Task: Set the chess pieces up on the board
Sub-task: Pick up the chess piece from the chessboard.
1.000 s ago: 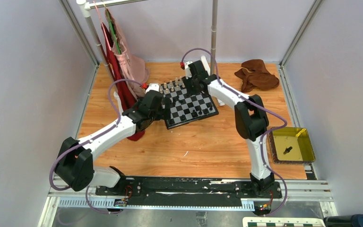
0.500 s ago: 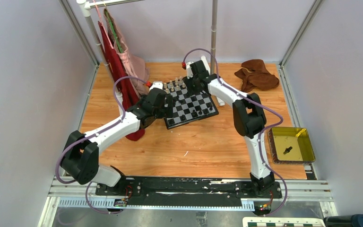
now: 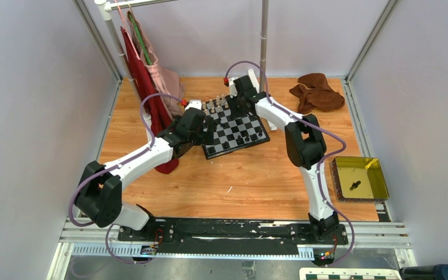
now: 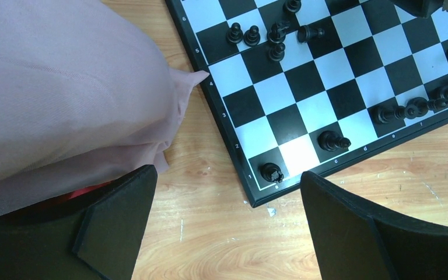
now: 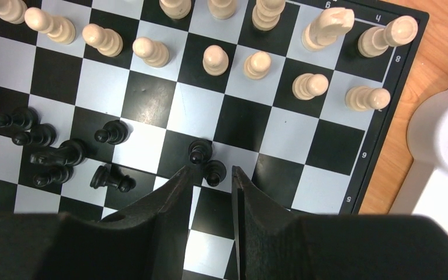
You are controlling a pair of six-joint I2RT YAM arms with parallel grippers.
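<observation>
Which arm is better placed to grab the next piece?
Right. The right gripper hangs over a black piece on the board, jaws flanking it. The left gripper is wide open past its corner, over the table.

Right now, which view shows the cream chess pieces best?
Right wrist: the cream pieces stand in two rows on the board, each shape distinct. Top external shows them only as tiny pale specks at the board's far end. Left wrist shows black pieces only.
</observation>
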